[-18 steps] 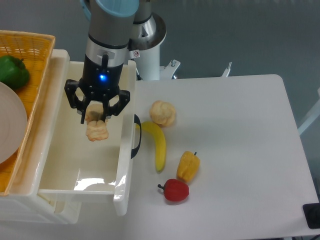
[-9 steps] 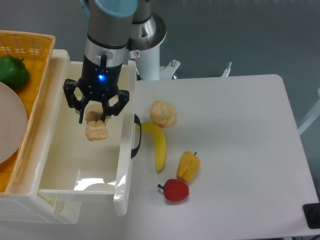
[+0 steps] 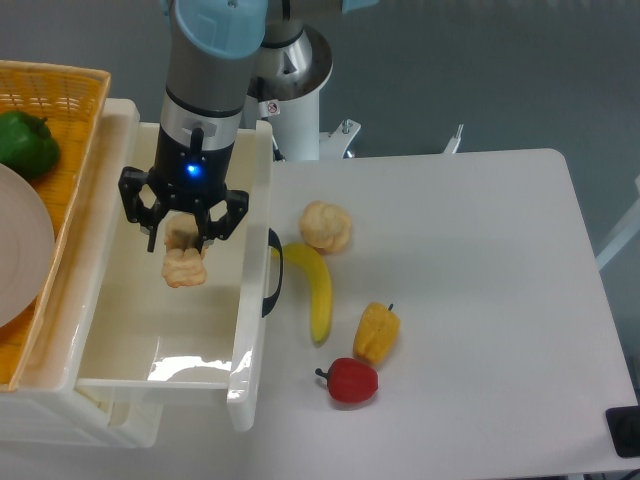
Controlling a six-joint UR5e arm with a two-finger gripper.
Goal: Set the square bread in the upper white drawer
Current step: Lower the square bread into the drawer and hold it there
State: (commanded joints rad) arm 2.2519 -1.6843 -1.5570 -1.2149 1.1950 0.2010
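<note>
The square bread (image 3: 184, 262) is a small golden-tan blocky piece hanging from my gripper (image 3: 183, 238), which is shut on its upper end. Both are inside the outline of the upper white drawer (image 3: 120, 330), above its left-centre floor. The drawer is pulled out, glossy white, with a dark curved handle (image 3: 273, 272) on its front panel. The bread does not touch the drawer floor.
On the white table lie a round pale bun (image 3: 326, 226), a banana (image 3: 314, 288), a yellow pepper (image 3: 377, 332) and a red pepper (image 3: 349, 380). A woven yellow basket (image 3: 70, 120) at the left holds a green pepper (image 3: 26, 142) and a white plate (image 3: 20, 250).
My gripper has carried the bread a little to the left over the drawer, still shut on it. The items on the table have not moved.
</note>
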